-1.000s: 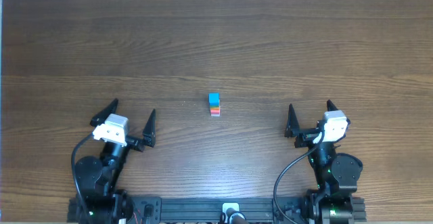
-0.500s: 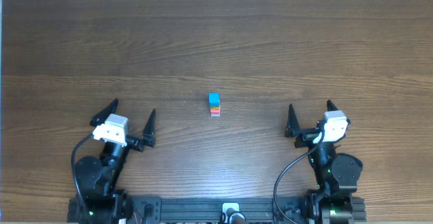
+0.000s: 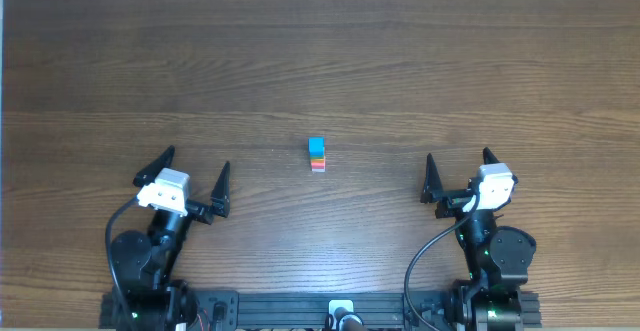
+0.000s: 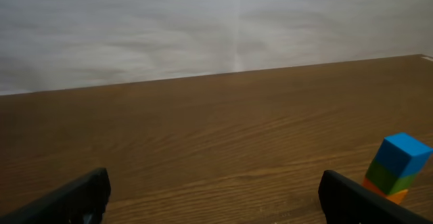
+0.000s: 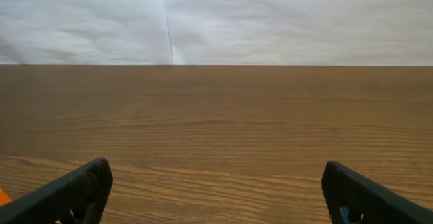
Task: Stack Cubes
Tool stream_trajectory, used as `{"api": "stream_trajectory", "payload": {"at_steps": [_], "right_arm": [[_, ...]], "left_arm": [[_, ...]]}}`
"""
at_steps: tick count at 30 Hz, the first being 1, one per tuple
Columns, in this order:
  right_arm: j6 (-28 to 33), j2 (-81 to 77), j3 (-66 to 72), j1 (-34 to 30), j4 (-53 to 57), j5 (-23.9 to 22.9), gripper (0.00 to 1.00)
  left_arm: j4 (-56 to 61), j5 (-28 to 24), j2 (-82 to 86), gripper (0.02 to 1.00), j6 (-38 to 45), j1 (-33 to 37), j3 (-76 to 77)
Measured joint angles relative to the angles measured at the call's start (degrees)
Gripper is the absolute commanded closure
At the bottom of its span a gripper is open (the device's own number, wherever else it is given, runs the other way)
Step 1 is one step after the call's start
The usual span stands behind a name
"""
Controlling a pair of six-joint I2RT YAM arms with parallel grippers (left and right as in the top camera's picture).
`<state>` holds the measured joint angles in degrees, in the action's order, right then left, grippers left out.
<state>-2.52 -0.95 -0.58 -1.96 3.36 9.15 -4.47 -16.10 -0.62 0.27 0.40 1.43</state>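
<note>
STACK: cube stack (image 3: 317,155) upright at tabletop (image 3: 320,51) centre, blue uppermost | ARMS: left gripper (image 3: 196,161), right gripper (image 3: 458,156) near side; jaws apart, empty | JUDGEMENT: stacking looks done; any retouch should descend vertically

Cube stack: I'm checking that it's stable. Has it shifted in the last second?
No. The cube stack stands at the same spot against the grain lines of the table.

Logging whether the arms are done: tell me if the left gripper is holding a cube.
No: the left gripper has its fingers open and empty, well apart from the cube stack.
</note>
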Motion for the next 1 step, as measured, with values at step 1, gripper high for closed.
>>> {"api": "stream_trajectory", "payload": {"at_steps": [1], "right_arm": [[0.0,0.0,0.0,0.0,0.0,0.0,0.007]], "left_arm": [[0.0,0.0,0.0,0.018,0.0,0.0,0.0]]}}
